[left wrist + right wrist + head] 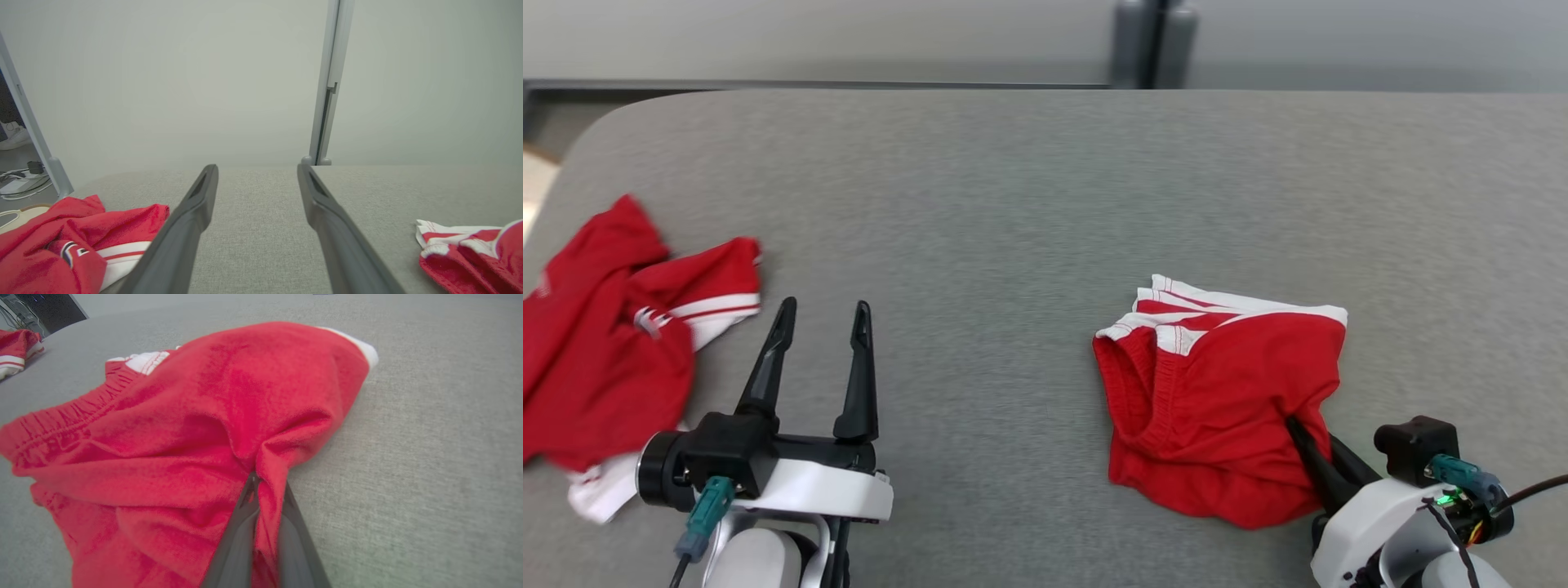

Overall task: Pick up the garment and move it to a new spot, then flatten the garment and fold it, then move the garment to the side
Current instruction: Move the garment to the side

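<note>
The garment [1225,392] is a pair of red shorts with white trim, folded on the right of the grey table [1029,180]. My right gripper [1294,425] is shut on a pinched fold at the shorts' near right side. Seen from the right wrist, the red cloth [196,428] bunches up between the two closed fingers [241,522]. Low on the left, my left gripper [823,314] stands open above the bare table, nothing between its fingers [192,216]. The shorts' white-striped edge [470,249] appears at the right of the left wrist view.
A second red garment with white stripes [613,343] lies crumpled at the table's left edge, close to my left gripper, and also appears as a red heap [69,245] from the left wrist. A grey post [1152,41] stands behind the table's far edge.
</note>
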Robot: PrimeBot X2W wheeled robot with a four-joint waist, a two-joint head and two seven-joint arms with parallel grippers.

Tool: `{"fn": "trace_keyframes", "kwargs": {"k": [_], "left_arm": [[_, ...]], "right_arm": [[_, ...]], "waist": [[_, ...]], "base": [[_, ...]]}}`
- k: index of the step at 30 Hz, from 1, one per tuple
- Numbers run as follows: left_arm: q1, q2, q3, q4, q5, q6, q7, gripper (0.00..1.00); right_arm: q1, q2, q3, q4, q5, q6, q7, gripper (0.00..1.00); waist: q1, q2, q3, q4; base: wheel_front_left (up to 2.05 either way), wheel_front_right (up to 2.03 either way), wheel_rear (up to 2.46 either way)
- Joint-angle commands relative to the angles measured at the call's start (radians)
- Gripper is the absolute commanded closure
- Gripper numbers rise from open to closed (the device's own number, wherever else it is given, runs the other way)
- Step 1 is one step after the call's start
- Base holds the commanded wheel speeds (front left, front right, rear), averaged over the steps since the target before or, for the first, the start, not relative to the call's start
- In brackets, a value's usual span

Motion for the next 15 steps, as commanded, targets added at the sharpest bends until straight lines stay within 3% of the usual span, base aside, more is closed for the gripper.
{"fn": "trace_keyframes", "kwargs": {"k": [1, 8, 15], "left_arm": [[-0.010, 0.007, -0.006, 0.002, 0.006, -0.008, -0.004, 0.00], [-0.061, 0.022, -0.033, -0.009, 0.026, -0.017, 0.016, 0.00], [-0.146, 0.027, -0.065, -0.035, 0.047, -0.029, 0.035, 0.00]], "right_arm": [[0.008, -0.015, 0.003, 0.001, 0.002, -0.002, -0.004, 1.00], [-0.101, -0.074, 0.078, 0.013, 0.037, -0.002, -0.030, 1.00], [-0.283, -0.184, 0.068, 0.109, 0.086, -0.002, -0.081, 1.00]], "waist": [[0.0000, 0.0000, 0.001, -0.105], [0.0000, 0.0000, 0.050, -0.265], [0.0000, 0.0000, 0.148, -0.328]], "base": [[0.00, 0.00, 0.00], [0.00, 0.00, 0.00], [0.00, 0.00, 0.00]]}}
